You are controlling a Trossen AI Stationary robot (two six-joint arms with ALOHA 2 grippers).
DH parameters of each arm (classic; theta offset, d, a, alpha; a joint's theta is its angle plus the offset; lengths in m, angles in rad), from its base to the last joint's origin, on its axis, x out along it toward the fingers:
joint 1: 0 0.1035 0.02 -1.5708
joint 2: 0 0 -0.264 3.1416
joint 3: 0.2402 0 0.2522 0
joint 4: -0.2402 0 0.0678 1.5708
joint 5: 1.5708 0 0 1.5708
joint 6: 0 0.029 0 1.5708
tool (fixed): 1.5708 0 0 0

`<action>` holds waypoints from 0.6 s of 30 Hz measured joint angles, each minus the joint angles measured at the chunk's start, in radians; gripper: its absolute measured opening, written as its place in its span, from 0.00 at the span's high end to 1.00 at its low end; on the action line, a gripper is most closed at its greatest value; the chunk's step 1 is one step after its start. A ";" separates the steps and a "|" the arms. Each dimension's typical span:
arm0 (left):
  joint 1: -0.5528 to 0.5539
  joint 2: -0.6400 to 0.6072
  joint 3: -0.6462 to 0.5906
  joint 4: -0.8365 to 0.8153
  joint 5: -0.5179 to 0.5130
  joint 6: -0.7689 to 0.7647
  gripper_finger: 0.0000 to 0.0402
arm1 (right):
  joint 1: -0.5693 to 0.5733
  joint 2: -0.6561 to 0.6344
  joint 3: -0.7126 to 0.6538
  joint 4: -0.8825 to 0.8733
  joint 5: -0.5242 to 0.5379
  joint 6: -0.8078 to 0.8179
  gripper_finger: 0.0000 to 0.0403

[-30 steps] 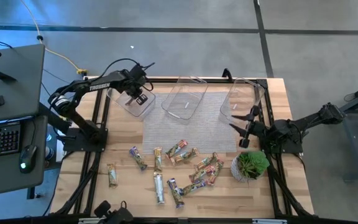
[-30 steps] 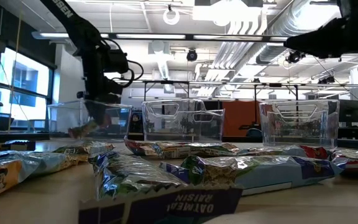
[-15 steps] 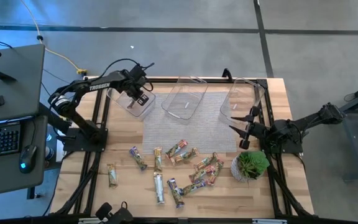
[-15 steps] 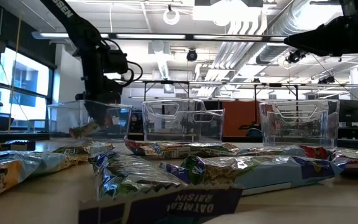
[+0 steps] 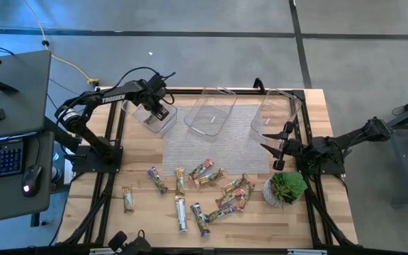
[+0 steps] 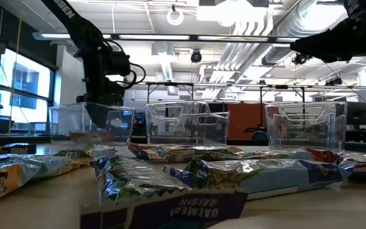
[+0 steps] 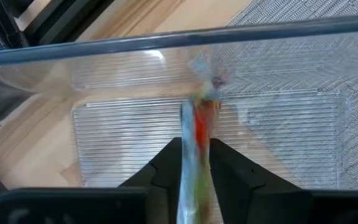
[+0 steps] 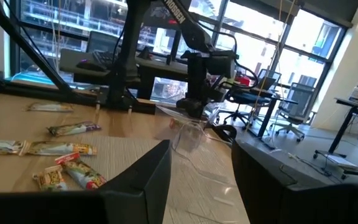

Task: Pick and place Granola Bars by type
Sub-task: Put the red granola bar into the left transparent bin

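Note:
My left gripper [image 5: 158, 111] stands over the left clear bin [image 5: 144, 122] at the table's far left. An orange-green granola bar [image 7: 199, 118] shows blurred in the narrow gap between its fingers [image 7: 194, 158]. In the low view that bar [image 6: 89, 135] lies low and flat at the bin's floor, under the gripper [image 6: 99, 114]. Several more bars [image 5: 204, 191] lie loose on the near half of the table. My right gripper [image 5: 273, 147] waits open at the right side, near the right bin [image 5: 275, 113].
A middle clear bin [image 5: 210, 112] stands on the grey mat [image 5: 218, 142], with a small white piece in it. A potted plant [image 5: 287, 188] sits at the near right. One bar [image 5: 127, 199] lies apart near the left edge. A desk with keyboard lies beyond the left side.
The bar under my left gripper hung tilted inside the left bin. It now lies lower and flat on the bin's floor. Both arms have stayed about where they were.

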 joint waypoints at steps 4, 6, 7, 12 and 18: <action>0.000 0.000 0.000 0.000 -0.001 0.000 0.68 | 0.000 0.000 0.000 -0.003 0.000 0.000 0.62; 0.000 0.000 0.000 0.001 -0.001 0.000 0.62 | 0.000 0.000 0.000 -0.004 0.000 -0.001 0.62; 0.000 0.000 0.000 0.003 -0.001 0.000 0.59 | 0.000 0.000 0.000 -0.006 0.000 -0.002 0.62; 0.000 -0.010 0.058 -0.107 0.035 0.006 0.53 | 0.000 0.000 0.000 -0.006 0.000 0.005 0.62; 0.000 -0.038 0.307 -0.422 0.080 0.000 0.53 | 0.000 0.017 0.000 0.096 -0.075 -0.042 0.62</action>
